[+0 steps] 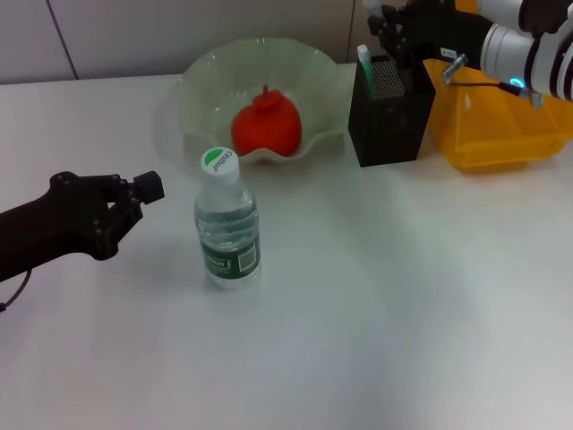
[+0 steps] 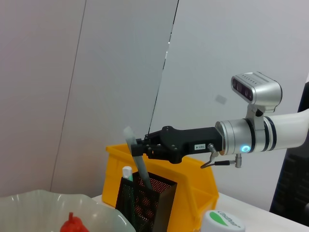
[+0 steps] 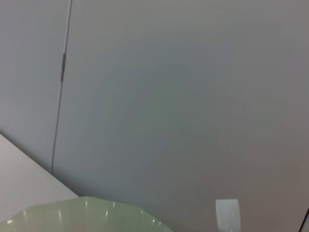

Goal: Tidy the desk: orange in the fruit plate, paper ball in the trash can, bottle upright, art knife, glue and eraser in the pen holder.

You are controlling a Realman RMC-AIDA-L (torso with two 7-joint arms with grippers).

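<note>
Right gripper [image 1: 387, 36]: hovering over the mouth of the pen holder [image 1: 390, 121], arm reaching in from my right. From the left wrist view it hangs just above the mesh cup beside a grey stick-like tool [image 2: 137, 162] that leans out of the cup; I cannot tell whether the fingers pinch that tool or stand apart. My guess is it sits there because a small item is being dropped in.

Left gripper [image 1: 148, 190]: well above the table [image 1: 403, 296] on my left, beside the bottle, touching nothing; fingers spread or pressed together, I cannot tell. I judge it idle.

Bottle [image 1: 227, 228]: upright, near the middle of the table, in front of the fruit plate. White cap top carries green writing I cannot read with confidence; dark green label, print too small.

Orange [image 1: 266, 124]: inside the fruit plate [image 1: 197, 81], knob up. Done, by my reckoning.

Pen holder: between plate and trash can [image 1: 501, 134], touching or nearly touching the bin. A green stick with a white tip [image 1: 363, 63] stands in one corner, probably the glue.

Trash can: far right; contents hidden.

Eraser, paper ball: not visible.
</note>
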